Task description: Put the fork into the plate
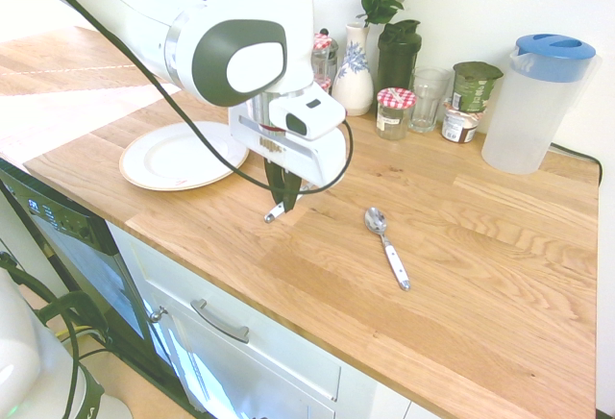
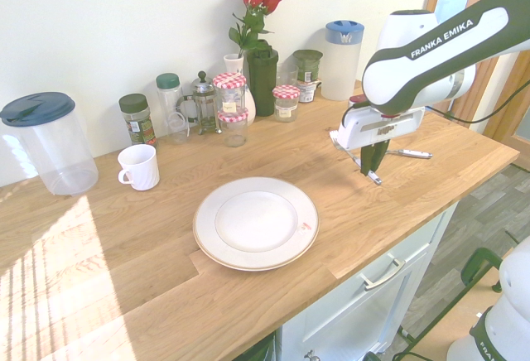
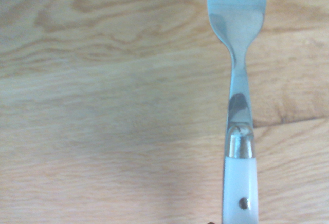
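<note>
End effector (image 1: pixel 282 209) closed on the fork (image 2: pixel 370 173) by its white handle — fork over the bench (image 1: pixel 452 342), near its front edge, tines toward the wall. Plate (image 2: pixel 256 223) lies well apart from the fork, by the same front edge; spoon (image 1: pixel 386 248) rests on the bench — on the fork's other side from the plate.

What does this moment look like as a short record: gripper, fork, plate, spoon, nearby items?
gripper: shut on the fork's white handle
fork: in the grip, not in the plate
plate: on the wooden counter, nothing on it
spoon: on the counter, bowl toward the wall
nearby items: white mug, blue-lidded pitcher, vase with red roses
</note>
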`<state>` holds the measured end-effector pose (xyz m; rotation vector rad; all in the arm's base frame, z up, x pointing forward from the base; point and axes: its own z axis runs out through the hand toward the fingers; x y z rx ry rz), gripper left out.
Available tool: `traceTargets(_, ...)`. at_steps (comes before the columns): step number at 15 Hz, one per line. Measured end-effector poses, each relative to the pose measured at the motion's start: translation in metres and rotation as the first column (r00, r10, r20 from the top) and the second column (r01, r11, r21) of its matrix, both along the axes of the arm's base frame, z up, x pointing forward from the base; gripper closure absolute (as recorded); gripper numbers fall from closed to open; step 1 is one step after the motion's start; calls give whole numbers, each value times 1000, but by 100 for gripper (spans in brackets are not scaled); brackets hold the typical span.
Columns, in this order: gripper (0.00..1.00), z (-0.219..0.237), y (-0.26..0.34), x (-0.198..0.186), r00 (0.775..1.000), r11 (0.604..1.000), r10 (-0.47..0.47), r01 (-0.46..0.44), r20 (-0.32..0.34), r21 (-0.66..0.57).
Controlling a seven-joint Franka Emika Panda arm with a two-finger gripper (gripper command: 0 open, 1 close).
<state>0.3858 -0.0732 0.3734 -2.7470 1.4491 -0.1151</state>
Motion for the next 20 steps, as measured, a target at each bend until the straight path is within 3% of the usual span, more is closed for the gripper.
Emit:
traceTargets(4,100,20,72,17,996,996,88,-88,31,-4)
traceTargets(10,100,14,187,2,976,976,216,-215,25,-22)
traceTargets(20,100,-33,254,-5,960,960,280,-280,4,10)
